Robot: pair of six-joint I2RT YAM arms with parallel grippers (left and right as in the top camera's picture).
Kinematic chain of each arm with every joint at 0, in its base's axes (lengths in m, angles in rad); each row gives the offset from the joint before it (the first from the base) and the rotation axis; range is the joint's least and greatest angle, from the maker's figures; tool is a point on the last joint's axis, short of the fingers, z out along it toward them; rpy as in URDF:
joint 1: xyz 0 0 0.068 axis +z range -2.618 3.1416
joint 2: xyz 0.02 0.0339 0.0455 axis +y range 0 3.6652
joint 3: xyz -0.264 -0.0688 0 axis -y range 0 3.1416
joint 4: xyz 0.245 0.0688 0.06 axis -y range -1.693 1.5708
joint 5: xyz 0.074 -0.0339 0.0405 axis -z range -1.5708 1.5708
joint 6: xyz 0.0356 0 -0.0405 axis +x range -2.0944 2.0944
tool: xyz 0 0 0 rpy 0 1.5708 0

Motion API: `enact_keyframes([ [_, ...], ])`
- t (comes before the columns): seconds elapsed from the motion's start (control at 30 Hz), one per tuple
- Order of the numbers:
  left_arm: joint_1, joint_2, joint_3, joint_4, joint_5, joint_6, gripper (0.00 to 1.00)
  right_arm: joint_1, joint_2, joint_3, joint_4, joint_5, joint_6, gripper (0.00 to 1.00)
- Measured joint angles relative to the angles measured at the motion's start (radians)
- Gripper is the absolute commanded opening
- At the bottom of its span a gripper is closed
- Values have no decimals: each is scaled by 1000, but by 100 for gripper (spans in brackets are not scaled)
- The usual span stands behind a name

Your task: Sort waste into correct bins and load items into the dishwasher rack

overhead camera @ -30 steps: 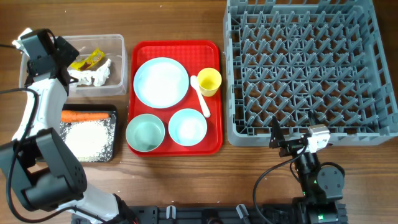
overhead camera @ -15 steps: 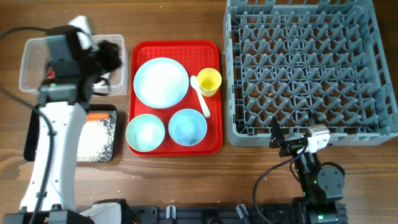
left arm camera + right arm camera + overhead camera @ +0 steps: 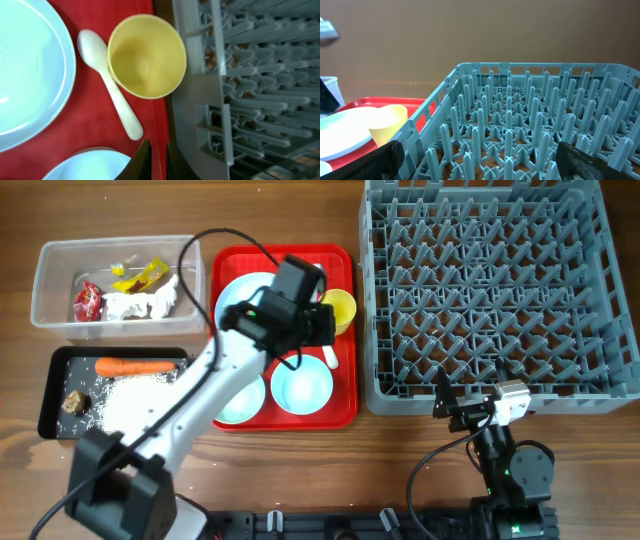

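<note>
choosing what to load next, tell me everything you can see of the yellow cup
The cup is small, pale yellow, smooth like plastic, round and tapering to its base. It stands upright and empty on the red tray, at the edge nearest the rack. The spoon lies right beside it; contact cannot be told. Nothing grips it.

Matt, grained wood is seen in the table (image 3: pixel 330 470). The serving tray (image 3: pixel 345 385) is formed of glossy red plastic. The plate (image 3: pixel 30 75), at nine o'clock from the yellow cup (image 3: pixel 146 62), is smooth and shiny, the cup satin. The rack (image 3: pixel 480 290) is moulded in matt grey plastic, the tub (image 3: pixel 48 290) in clear plastic, with crumpled paper tissue (image 3: pixel 135 305) inside.
</note>
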Motion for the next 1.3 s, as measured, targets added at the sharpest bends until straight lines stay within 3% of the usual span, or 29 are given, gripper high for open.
enact_keyframes([
  [0.17,-46,40,0,-24,-72,-78,4,0,0,0,0,0,0,100],
  [0.47,-49,106,0,-33,-125,-111,4,0,0,0,0,0,0,100],
  [0.83,-47,170,0,11,-240,-291,9,0,0,0,0,0,0,100],
  [1.1,-8,170,0,-11,-235,-286,12,0,0,0,0,0,0,100],
  [1.3,152,170,0,-82,-181,-187,18,0,0,0,0,0,0,100],
])
